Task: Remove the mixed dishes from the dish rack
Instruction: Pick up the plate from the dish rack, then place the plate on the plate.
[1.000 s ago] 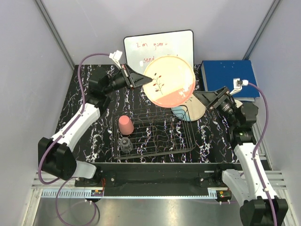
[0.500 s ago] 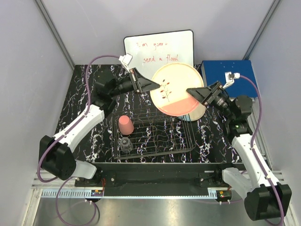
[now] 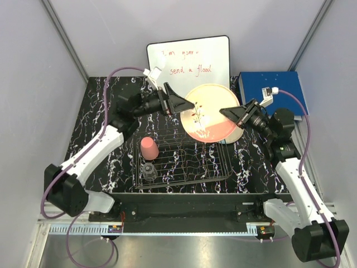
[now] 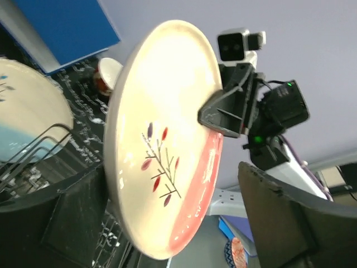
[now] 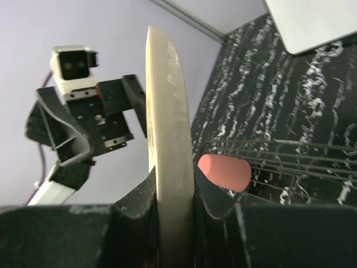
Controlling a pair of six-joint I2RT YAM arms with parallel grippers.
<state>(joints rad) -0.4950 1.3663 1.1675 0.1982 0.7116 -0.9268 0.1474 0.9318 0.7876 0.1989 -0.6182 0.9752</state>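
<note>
The large cream plate with the pink band (image 3: 209, 114) hangs tilted over the back of the dish rack (image 3: 184, 167). My right gripper (image 3: 230, 114) is shut on its right rim; in the right wrist view the plate (image 5: 167, 128) stands edge-on, pinched between the fingers (image 5: 175, 206). My left gripper (image 3: 179, 104) is open at the left rim, its fingers spread wide on either side of the plate (image 4: 162, 139). The blue-banded plate (image 3: 239, 132) stands behind, mostly hidden. The pink cup (image 3: 149, 147) and the small clear glass (image 3: 148, 171) sit in the rack's left part.
A whiteboard (image 3: 188, 58) leans at the back. A blue book (image 3: 273, 92) lies at the back right, with a small cream dish (image 4: 110, 75) in front of it. The black marbled tabletop (image 3: 100, 128) surrounds the rack.
The left gripper has opened and let go of the plate. The right gripper has shut on the plate's right rim. The plate has sunk a little lower and to the right.
</note>
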